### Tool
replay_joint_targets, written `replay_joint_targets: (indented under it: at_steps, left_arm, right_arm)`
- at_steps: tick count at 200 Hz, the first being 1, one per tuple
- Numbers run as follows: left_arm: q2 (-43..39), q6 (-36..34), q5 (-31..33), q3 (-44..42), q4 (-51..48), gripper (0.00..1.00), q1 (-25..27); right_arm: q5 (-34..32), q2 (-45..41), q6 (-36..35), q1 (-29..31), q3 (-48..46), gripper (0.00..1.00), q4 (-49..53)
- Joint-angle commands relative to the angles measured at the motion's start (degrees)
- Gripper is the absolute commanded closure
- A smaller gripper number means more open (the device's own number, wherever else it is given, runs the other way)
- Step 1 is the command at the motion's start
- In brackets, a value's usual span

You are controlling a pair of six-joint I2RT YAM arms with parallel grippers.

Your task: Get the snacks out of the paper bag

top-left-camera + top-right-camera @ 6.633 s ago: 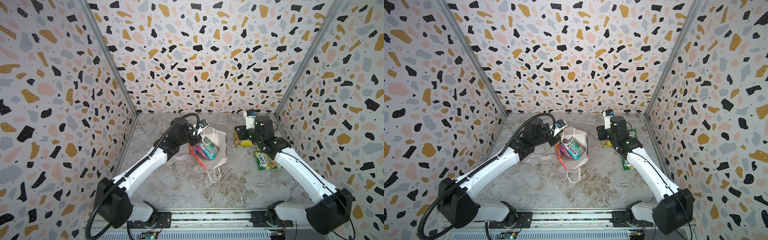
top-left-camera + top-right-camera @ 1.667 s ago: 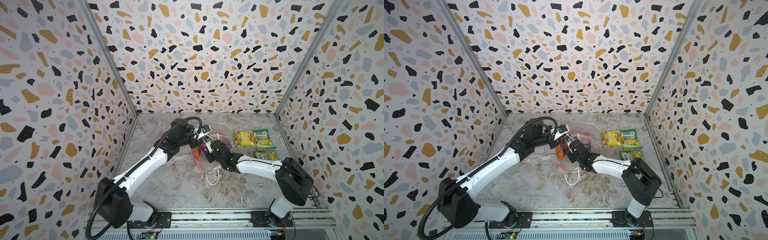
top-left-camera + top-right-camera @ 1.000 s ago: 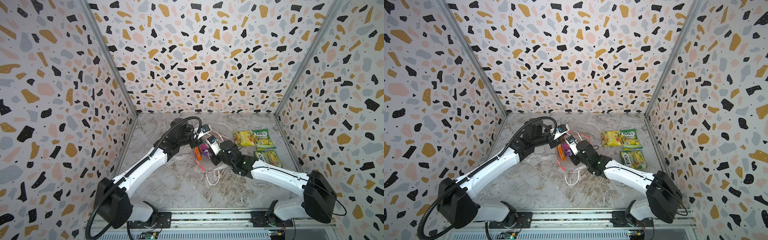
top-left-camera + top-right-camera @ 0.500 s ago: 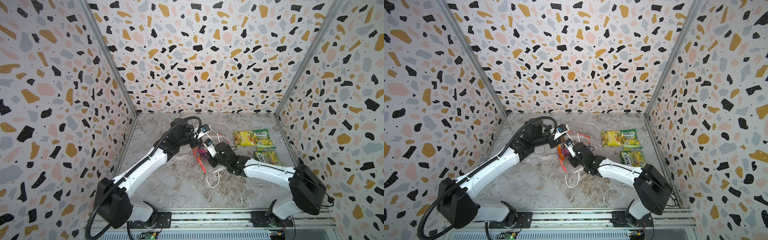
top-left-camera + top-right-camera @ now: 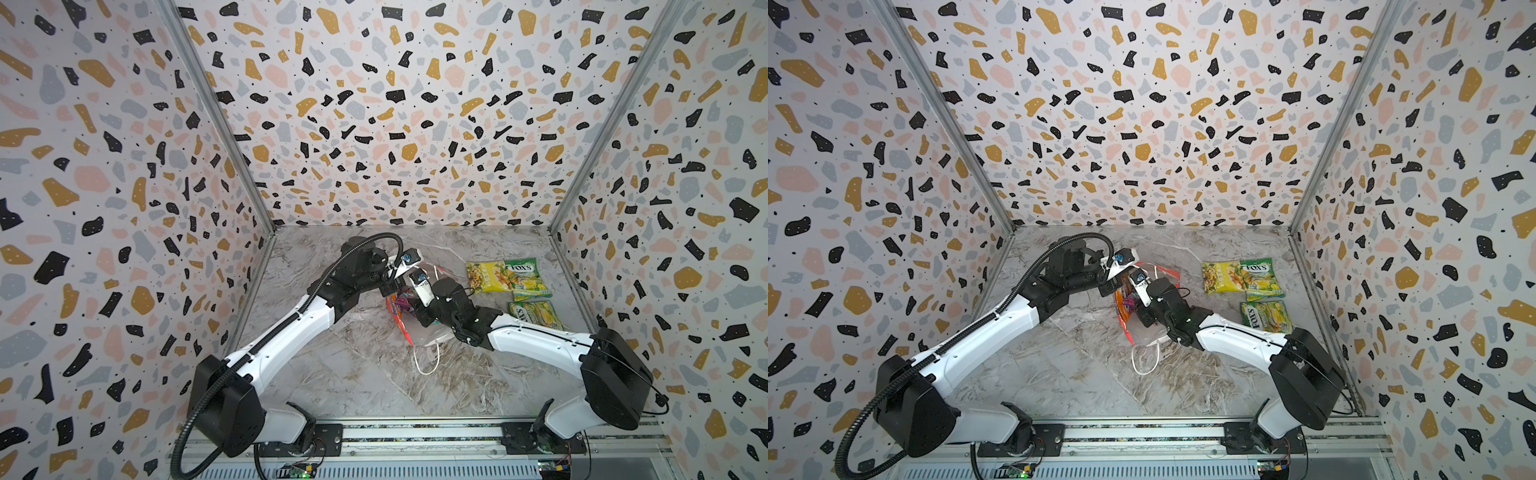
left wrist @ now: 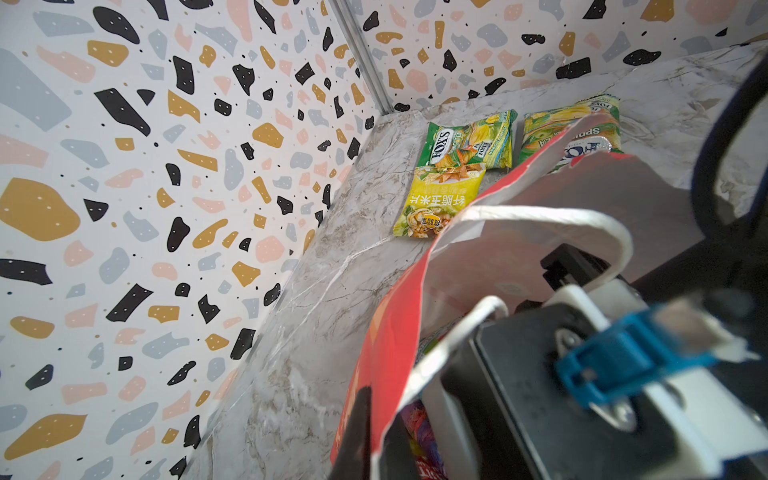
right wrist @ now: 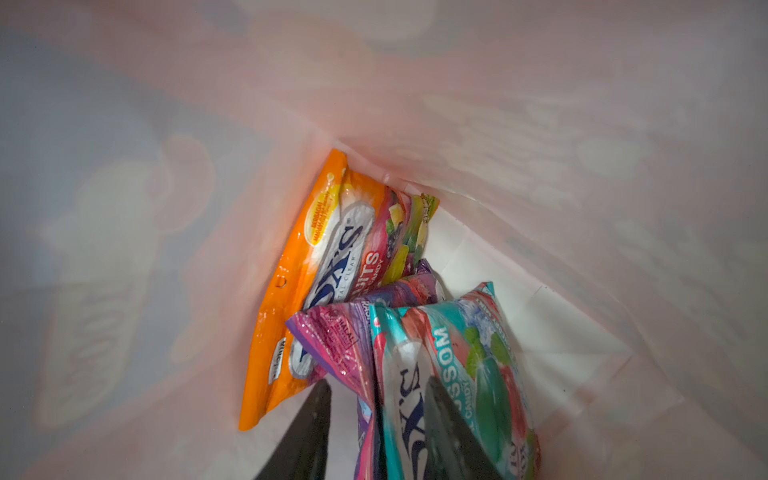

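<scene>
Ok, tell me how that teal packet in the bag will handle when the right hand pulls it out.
The teal packet looks creased and puffy, so probably floppy and light. Its glossy film may slip from the right hand, open astride its edge. It lies against the purple packet, which might drag along up the paper bag.
</scene>
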State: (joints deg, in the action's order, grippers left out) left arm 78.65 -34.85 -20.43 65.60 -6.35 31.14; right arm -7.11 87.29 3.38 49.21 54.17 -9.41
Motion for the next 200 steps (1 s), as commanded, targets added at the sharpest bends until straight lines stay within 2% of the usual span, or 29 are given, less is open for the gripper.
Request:
replay_joint_targets:
  at_steps: [1, 17, 61, 126, 168, 200]
  left_arm:
    - [-1.02, 0.44, -0.53, 0.21, 3.36, 1.0, -0.02]
    - [-1.21, 0.56, -0.61, 0.06, 3.44, 1.0, -0.02]
    - [-0.91, 0.57, -0.71, 0.16, 3.45, 1.0, -0.02]
    - [-1.14, 0.49, -0.58, -0.06, 3.71, 1.0, -0.01]
    - [-1.34, 0.4, -0.39, 0.07, 3.25, 1.0, -0.02]
    - [-1.43, 0.66, -0.65, -0.13, 3.64, 1.0, -0.02]
  right_arm:
    - [-0.82, 0.97, 1.15, -1.02, 1.63, 0.62, 2.49]
    - [-2.11, 0.88, 1.59, -1.48, 1.25, 0.65, 2.99]
    - [-0.01, 2.94, 0.91, -2.11, 2.23, 0.67, 4.37]
    - [1.91, 5.02, 1.11, -2.1, 2.82, 0.63, 3.87]
    - [3.33, 5.11, 0.93, -1.75, 3.48, 0.54, 4.32]
    - [0.83, 6.08, 0.93, -1.66, 3.3, 0.54, 4.16]
